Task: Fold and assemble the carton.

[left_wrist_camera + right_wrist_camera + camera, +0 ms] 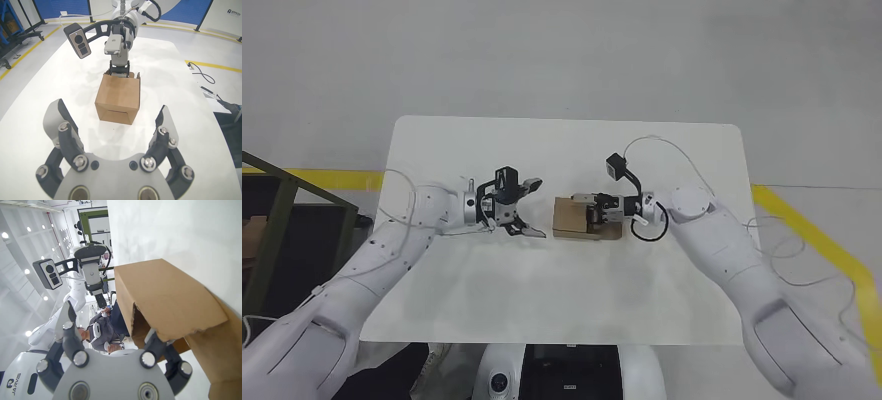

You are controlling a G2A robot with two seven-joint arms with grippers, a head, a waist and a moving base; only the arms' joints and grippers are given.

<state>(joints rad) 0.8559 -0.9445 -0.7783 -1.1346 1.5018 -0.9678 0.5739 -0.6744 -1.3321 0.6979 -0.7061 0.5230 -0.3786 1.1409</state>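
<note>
A brown cardboard carton (pixel 570 215) stands in the middle of the white table (pixel 542 290), its near face closed with a tuck slot and loose flaps at its far end (pixel 118 94). My left gripper (pixel 537 208) hovers a short way off its closed side, open and empty, fingers (pixel 62 113) spread wide. My right gripper (pixel 594 212) is at the carton's opposite, flapped end (pixel 119 73). It is open: one finger (pixel 66 315) stays outside in free air, the other is hidden under a torn-edged flap of the carton (pixel 162 291).
A dark green frame (pixel 272 220) stands off the table's left edge. Yellow tape (pixel 802 215) marks the floor on the right. A black cable (pixel 204 74) lies on the floor beyond the table. Bare tabletop surrounds the carton.
</note>
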